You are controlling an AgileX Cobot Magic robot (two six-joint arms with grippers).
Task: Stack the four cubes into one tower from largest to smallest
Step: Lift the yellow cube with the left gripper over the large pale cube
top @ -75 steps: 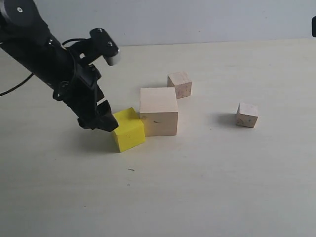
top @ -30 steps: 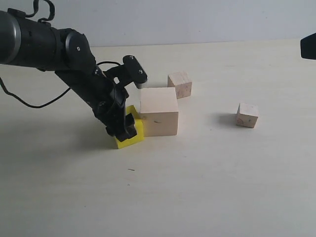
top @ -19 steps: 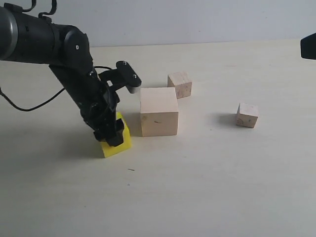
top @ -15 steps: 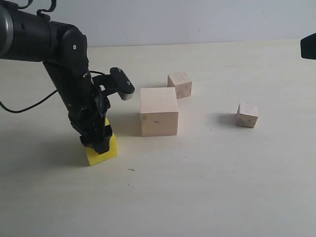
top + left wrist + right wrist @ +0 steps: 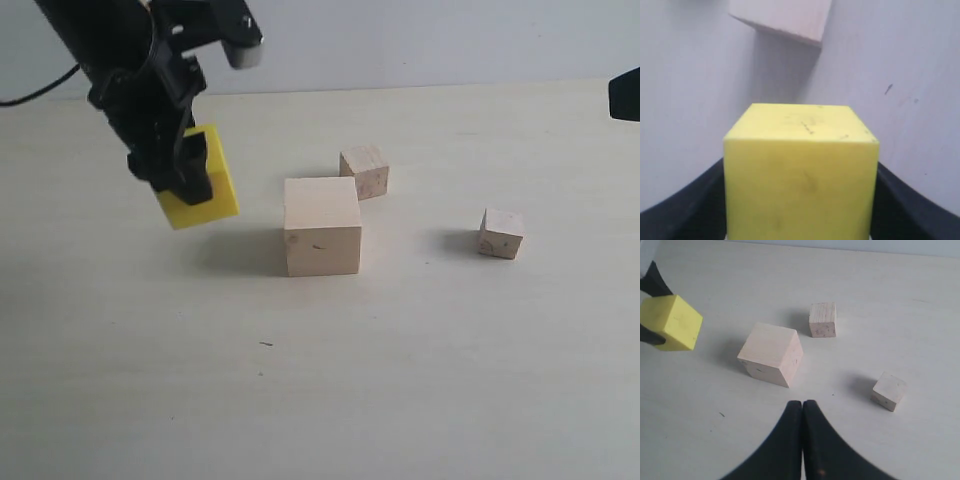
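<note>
My left gripper [image 5: 180, 175] is shut on the yellow cube [image 5: 205, 185] and holds it in the air, left of the large pale wood cube [image 5: 321, 225]. The yellow cube [image 5: 800, 175] fills the left wrist view between the dark fingers, with the large cube [image 5: 782, 17] beyond it. Behind the large cube on the table sits the smaller wood cube [image 5: 364, 171]. The smallest wood cube [image 5: 500, 233] lies apart to the right. My right gripper [image 5: 802, 405] is shut and holds nothing, high above the table; only a dark bit of that arm [image 5: 625, 92] shows at the exterior view's right edge.
The pale tabletop [image 5: 400, 380] stretches out in front of the cubes. A grey wall [image 5: 420, 40] rises behind the table's far edge. A black cable [image 5: 35, 92] trails from the left arm at the far left.
The left gripper closed on the yellow cube beside the large cube, dragged it leftward across the table, then lifted it well off the surface. The other cubes have not moved.
</note>
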